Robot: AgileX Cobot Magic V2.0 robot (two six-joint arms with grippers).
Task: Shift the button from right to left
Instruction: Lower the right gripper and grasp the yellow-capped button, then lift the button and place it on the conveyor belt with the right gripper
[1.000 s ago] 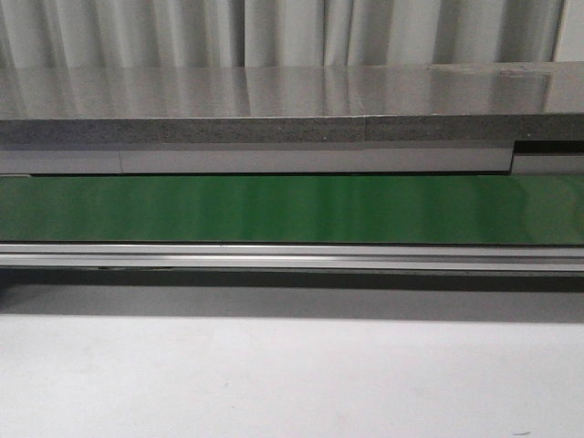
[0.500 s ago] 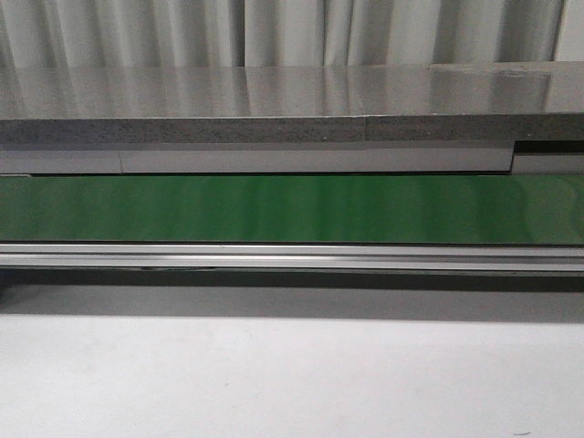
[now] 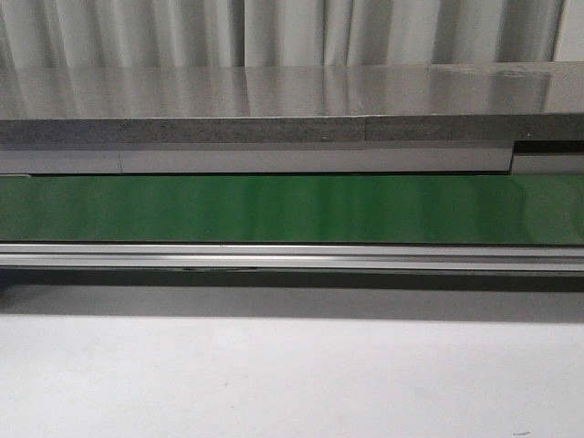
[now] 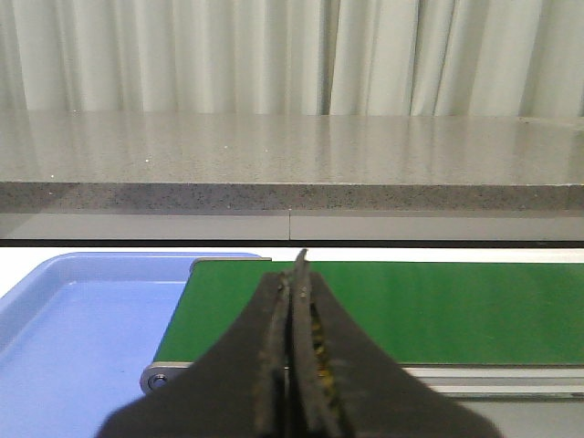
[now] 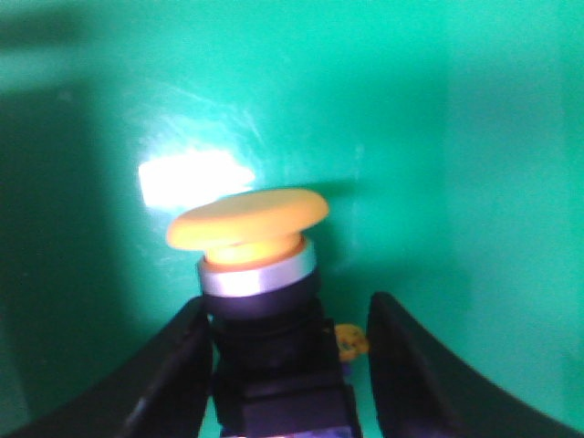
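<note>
The button (image 5: 248, 219) has a round yellow-orange cap, a silver ring and a black blocky body. It shows only in the right wrist view, resting on a green surface (image 5: 429, 128). My right gripper (image 5: 287, 308) is open with a finger on each side of the black body: one finger is against it, the other stands a small gap away. My left gripper (image 4: 294, 272) is shut and empty, above the end of the green conveyor belt (image 4: 456, 310). Neither gripper nor the button shows in the front view.
A blue tray (image 4: 82, 338) lies beside the belt's end roller in the left wrist view. The green belt (image 3: 292, 208) runs across the front view, with a grey stone counter (image 3: 292, 100) and curtains behind it and a white tabletop (image 3: 292, 374) in front.
</note>
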